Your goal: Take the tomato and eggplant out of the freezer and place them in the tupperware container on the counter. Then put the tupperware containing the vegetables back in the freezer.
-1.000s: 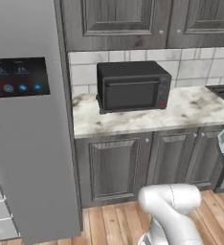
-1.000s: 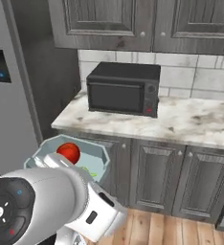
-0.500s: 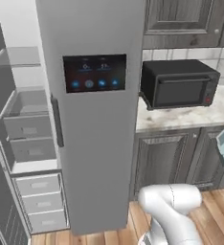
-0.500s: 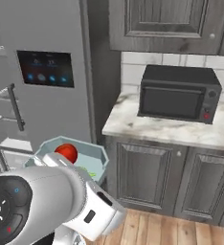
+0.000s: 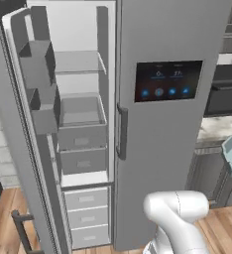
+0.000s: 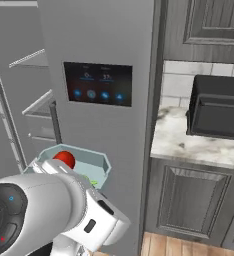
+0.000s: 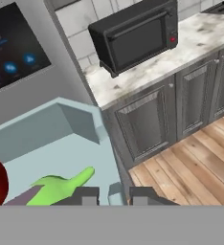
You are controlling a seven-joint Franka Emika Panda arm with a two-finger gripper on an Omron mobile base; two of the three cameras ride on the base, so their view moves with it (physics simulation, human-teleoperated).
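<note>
Tupperware container [image 7: 61, 148] is gripped at its near rim by the closed end effector [image 7: 114, 195]; light, stiff, tip-prone with tomato [image 6: 65, 159] loose inside.

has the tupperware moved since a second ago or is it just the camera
Yes. The tupperware container, held by the shut gripper, was in front of the counter's cabinets earlier; now it is in front of the freezer door panel, so it has gone left with the base.

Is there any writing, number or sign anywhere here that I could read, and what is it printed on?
Dark touch panel on the tall grey freezer door: two small pale readouts above a row of round blue icons, too blurred to read.
Black microwave: a small red dot at its front corner, no legible text.
Nothing else carries writing.
</note>
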